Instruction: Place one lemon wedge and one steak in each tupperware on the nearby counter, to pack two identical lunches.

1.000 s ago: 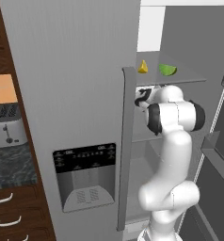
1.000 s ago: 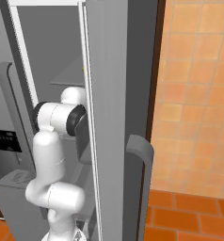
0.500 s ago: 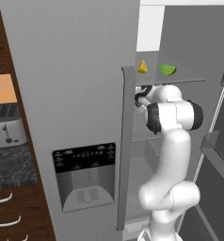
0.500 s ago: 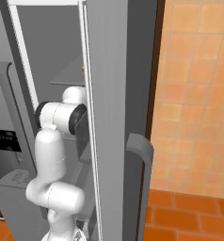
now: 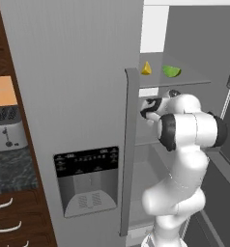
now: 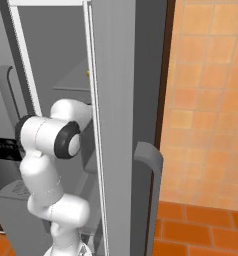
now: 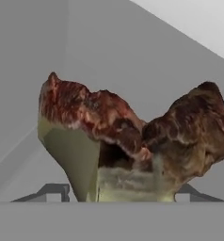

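Inside the open fridge, on the upper shelf, lay a lemon wedge, left of a lime wedge. Below, the steak sat squarely between the jaws, its length crosswise; clamped or apart, I couldn't tell.

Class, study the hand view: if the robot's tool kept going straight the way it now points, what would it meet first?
Most likely the steak: it sits right ahead of the tool, between its fingertips. Whether the tips already touch it cannot be judged. Behind it is the fridge's grey inner wall.
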### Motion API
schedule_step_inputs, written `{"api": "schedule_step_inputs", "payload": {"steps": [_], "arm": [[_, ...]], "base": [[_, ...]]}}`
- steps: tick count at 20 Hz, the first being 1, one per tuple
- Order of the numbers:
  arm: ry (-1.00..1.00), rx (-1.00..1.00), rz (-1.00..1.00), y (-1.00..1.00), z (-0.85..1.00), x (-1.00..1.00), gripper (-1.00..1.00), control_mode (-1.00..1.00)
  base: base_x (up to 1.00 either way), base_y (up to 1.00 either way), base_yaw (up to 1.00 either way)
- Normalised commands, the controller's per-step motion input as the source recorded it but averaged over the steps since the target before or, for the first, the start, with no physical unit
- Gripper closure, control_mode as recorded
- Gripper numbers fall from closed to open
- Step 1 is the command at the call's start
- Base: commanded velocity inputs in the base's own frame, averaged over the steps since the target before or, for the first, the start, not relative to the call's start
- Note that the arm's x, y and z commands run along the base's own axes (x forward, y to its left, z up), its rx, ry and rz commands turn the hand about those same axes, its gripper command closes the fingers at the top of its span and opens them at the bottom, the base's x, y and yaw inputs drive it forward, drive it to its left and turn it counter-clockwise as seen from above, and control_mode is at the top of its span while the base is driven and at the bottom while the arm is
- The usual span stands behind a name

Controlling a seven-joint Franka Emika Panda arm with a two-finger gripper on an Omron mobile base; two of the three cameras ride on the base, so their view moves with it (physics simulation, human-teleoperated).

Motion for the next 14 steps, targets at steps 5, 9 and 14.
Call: {"api": "schedule_step_inputs", "payload": {"steps": [5,9,14], "arm": [[-0.03,-0.03,0.0,0.06,0.43,-1.0,1.0,-1.0],[0.0,0.0,0.0,0.04,0.84,-1.0,1.0,-1.0],[0.0,0.0,0.0,0.13,0.95,-1.0,1.0,-1.0]], "base": [[0.0,0.0,0.0],[0.0,0.0,0.0],[0.0,0.0,0.0]]}}
